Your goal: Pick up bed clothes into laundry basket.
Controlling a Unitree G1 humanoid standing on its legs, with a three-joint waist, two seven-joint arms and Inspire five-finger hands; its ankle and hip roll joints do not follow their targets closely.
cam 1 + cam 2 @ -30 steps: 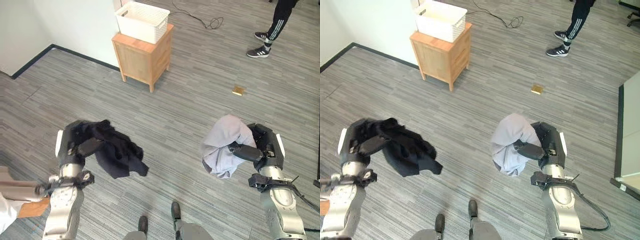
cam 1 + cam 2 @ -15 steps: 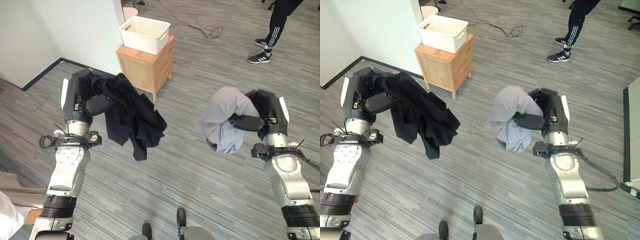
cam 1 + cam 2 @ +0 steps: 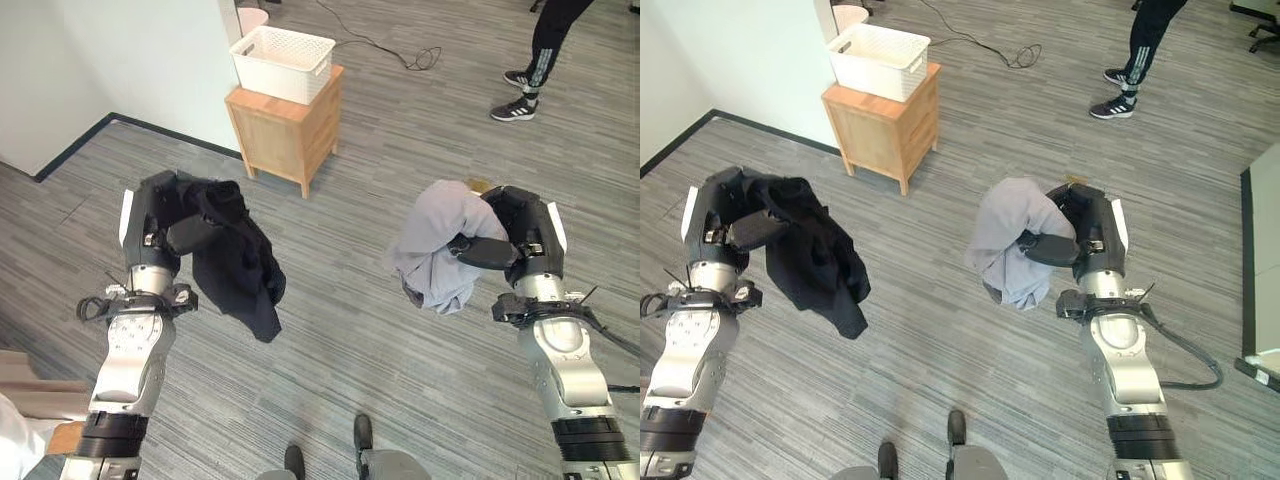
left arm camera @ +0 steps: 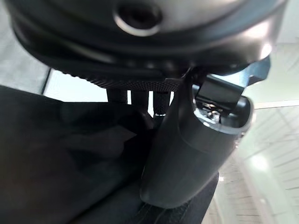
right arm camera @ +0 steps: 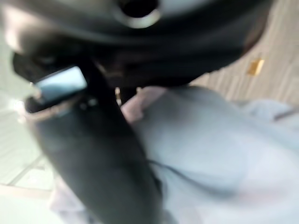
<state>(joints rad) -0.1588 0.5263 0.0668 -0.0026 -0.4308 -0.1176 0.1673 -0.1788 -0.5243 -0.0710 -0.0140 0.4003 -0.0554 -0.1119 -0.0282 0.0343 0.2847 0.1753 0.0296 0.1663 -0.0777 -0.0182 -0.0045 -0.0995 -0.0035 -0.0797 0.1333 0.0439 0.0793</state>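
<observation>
My left robot hand (image 3: 160, 215) is clenched round a black crumpled cloth garment (image 3: 232, 262); my right robot hand (image 3: 512, 238) clutches a pale grey bundled garment (image 3: 435, 245). Both hang above the grey plank floor (image 3: 340, 330), well short of the white perforated plastic laundry basket (image 3: 283, 62) on the small wooden cabinet (image 3: 285, 130). I'd carry them high, so trailing hems clear the rim.

Bright, even daylight over the grey floor (image 3: 400, 150), soft shadows, right wrist view blurred, edges mildly bowed.

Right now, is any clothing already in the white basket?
No, the white basket on the wooden cabinet looks empty.
</observation>
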